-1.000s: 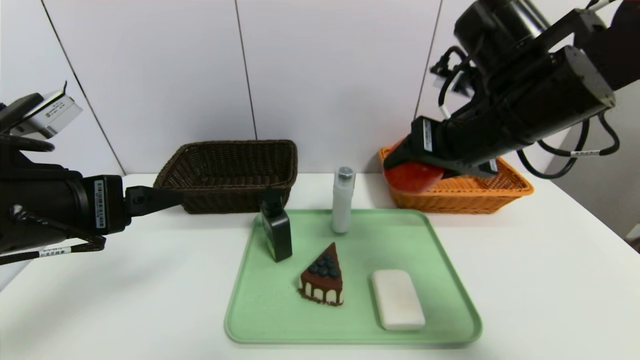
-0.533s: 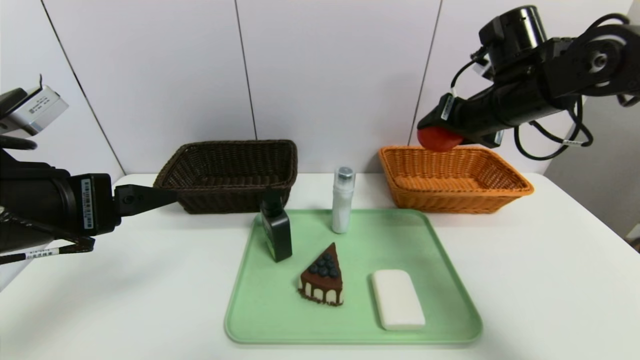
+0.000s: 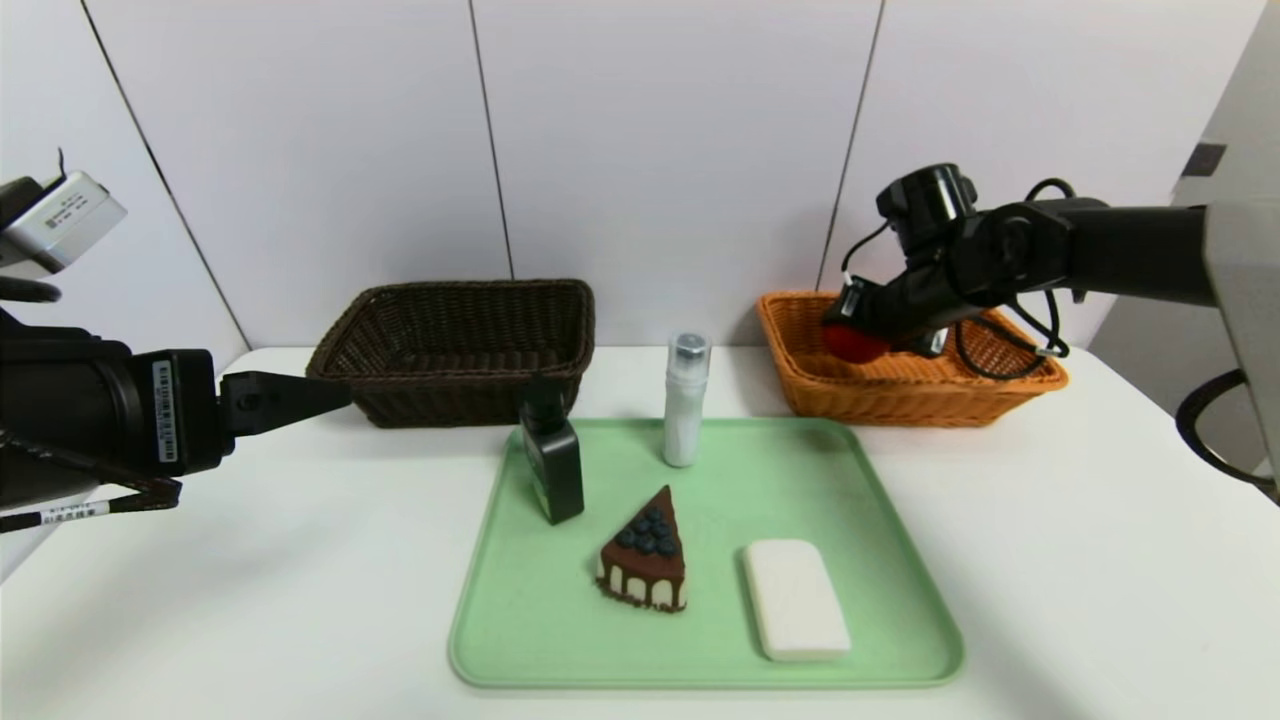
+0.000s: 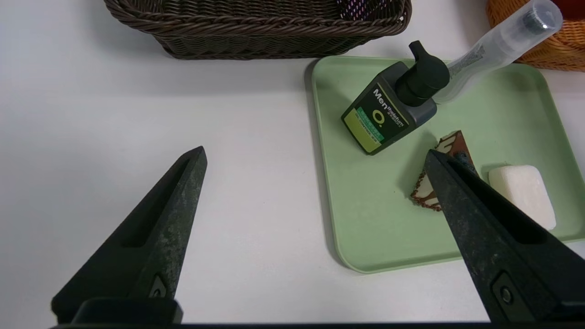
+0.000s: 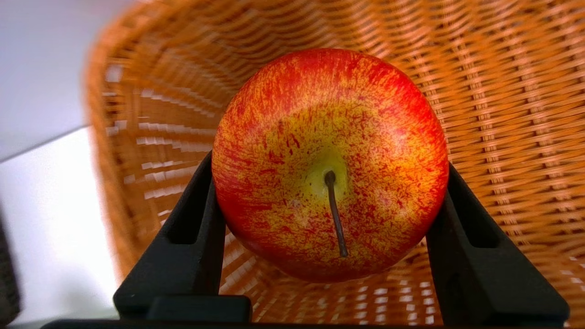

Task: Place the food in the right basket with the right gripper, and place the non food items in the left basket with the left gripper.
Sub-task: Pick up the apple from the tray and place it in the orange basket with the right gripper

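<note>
Your right gripper [image 5: 330,183] is closed on the apple [image 5: 329,137], within the orange basket [image 3: 800,395]. Your left gripper [image 4: 315,151] stands wide open and empty beside the green tray [image 4: 384,237], which carries the pump bottle [image 3: 555,465], clear bottle [image 3: 685,410], cake slice [image 3: 643,565] and white block [image 3: 797,600]. The brown basket [image 4: 256,27] is empty.

The apple [image 5: 331,137] is red, flecked yellow; the wicker baskets are 1 orange [image 3: 900,400] and 1 dark brown [image 3: 450,405]. Tray [image 3: 560,640]: pale green. Cake slice [image 3: 645,560]: brown over cream. Pump bottle [image 4: 388,109]: black, its label green and yellow.
</note>
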`<action>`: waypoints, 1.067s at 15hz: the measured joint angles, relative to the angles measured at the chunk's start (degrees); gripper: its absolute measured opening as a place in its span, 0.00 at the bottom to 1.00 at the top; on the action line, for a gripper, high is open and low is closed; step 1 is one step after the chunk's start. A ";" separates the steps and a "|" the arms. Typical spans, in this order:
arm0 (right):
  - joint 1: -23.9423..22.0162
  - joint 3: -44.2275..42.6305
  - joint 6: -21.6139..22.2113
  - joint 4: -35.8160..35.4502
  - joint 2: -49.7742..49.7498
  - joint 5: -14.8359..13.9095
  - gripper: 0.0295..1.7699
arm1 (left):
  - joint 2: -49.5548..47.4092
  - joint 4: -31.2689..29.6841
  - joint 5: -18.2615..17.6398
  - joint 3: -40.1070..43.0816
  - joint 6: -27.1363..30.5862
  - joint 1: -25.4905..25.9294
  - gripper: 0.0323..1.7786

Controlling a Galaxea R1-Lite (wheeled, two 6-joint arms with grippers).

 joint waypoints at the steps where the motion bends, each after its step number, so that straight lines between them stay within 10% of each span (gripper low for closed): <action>1: -0.20 0.00 -0.05 -0.02 0.99 -0.01 0.70 | 0.00 0.06 0.02 -0.02 0.00 0.02 0.95; 16: -0.15 0.11 0.11 6.57 -3.01 -0.12 0.93 | 0.55 -0.09 -0.28 -0.15 0.05 -0.09 0.95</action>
